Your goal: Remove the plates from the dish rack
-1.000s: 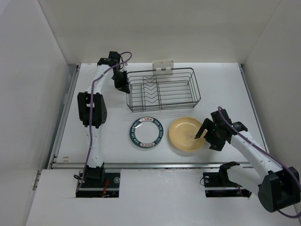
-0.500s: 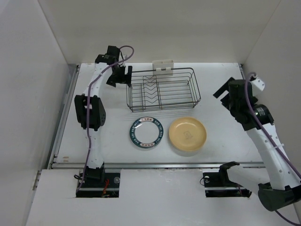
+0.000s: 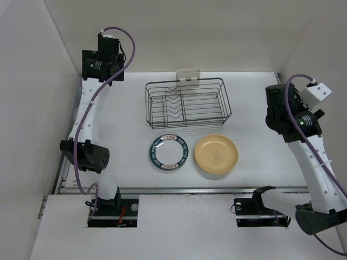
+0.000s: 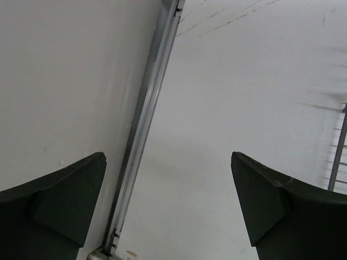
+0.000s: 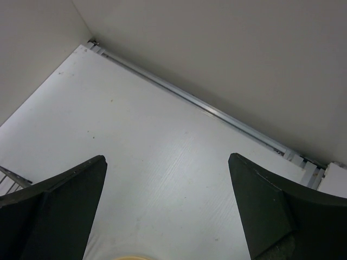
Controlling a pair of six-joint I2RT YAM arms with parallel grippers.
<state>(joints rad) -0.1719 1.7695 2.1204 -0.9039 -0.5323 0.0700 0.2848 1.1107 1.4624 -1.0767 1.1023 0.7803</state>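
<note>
The dish rack [image 3: 187, 103], a dark wire basket, stands at the back middle of the table with no plates in it. Two plates lie flat in front of it: a white one with a dark teal rim [image 3: 168, 154] and a yellow-orange one [image 3: 216, 154]. My left arm [image 3: 100, 59] is raised at the back left corner. Its gripper [image 4: 168, 157] is open over bare table by the left wall rail. My right arm [image 3: 287, 111] is raised at the right, and its gripper [image 5: 167, 157] is open and holds nothing. The yellow plate's rim [image 5: 127, 258] just shows below it.
A white plastic holder [image 3: 187, 76] is clipped to the rack's back edge. White walls close in the left, back and right sides. A metal rail [image 4: 143, 114] runs along the left wall. One rack wire [image 4: 339, 151] shows at the right edge of the left wrist view.
My left gripper opened at the rack's left end, then that arm lifted to the back left corner. My right arm swung up from beside the yellow plate to the right side.
</note>
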